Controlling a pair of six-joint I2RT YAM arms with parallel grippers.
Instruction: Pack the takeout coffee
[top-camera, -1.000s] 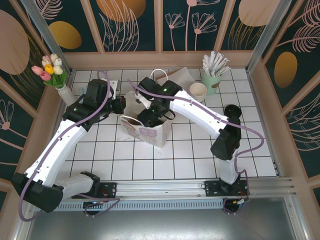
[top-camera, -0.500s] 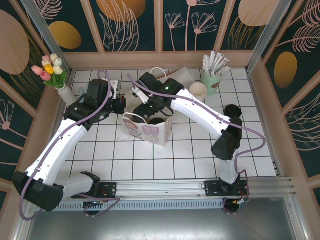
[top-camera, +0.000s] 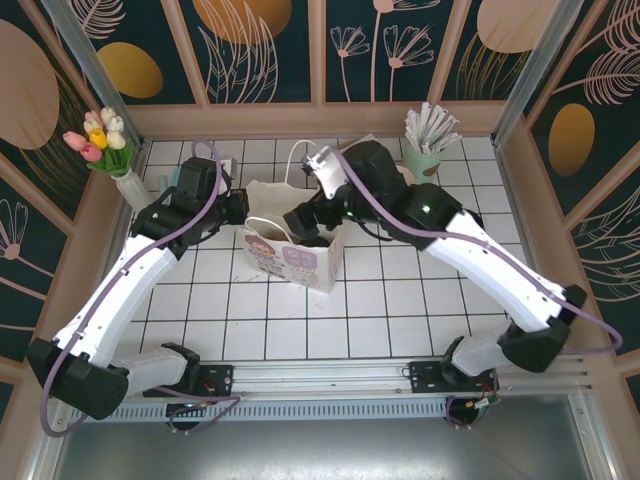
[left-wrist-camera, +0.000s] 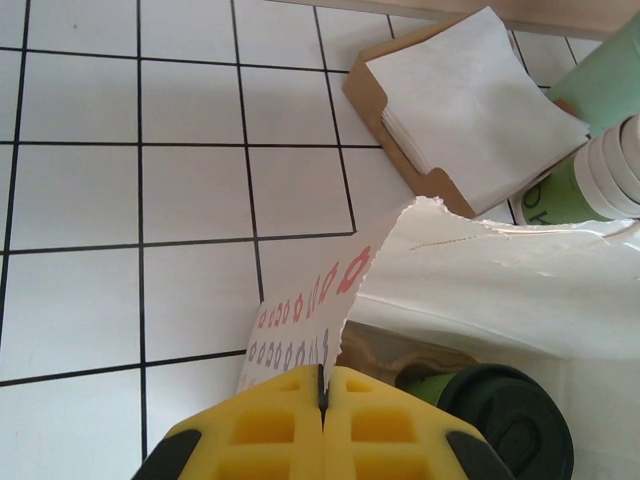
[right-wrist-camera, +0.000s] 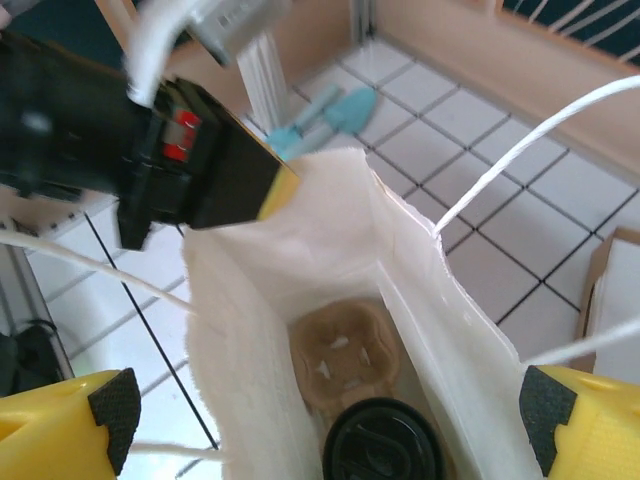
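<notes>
**Item:** coffee (right-wrist-camera: 380, 442), a small green paper cup with a black lid.

**Location:** The coffee is stood upright inside the bag (top-camera: 295, 262), in a pocket of a brown pulp carrier. In the right wrist view it is seen at the 6 o'clock end of the carrier (right-wrist-camera: 340, 360).

**Handling (judged):**
- The coffee is taken to be light to middling in weight; the fill cannot be told.
- The paper wall is expected to give under a hard squeeze, and the lid is smooth and probably only pressed on.
- Hold is best taken around the body, just under the lid rim.
- The cup is to be kept upright, since a tilt may cause a spill.

**Grippers:**
- The left gripper (left-wrist-camera: 322, 395) is closed, and the bag's torn rim is pinched between its pads at the bag's 10 o'clock corner.
- The right gripper (right-wrist-camera: 330, 410) is spread wide above the bag mouth, and nothing is held in it.

**Surface:** The table (top-camera: 380, 310) is laid in white glossy tiles with dark joints. It is flat, hard and probably slick under paper.

**Room:**
- The bag interior is narrow, its thin walls are soft, and string handles are arched across the mouth.
- Napkins (left-wrist-camera: 470, 110) are placed near the bag, at its 12 o'clock.
- A mint holder (top-camera: 425, 150) of sticks is placed at 1 o'clock.
- Flowers (top-camera: 98, 138) are placed at 10 o'clock.
- The table is enclosed by panelled walls (top-camera: 260, 50).
</notes>
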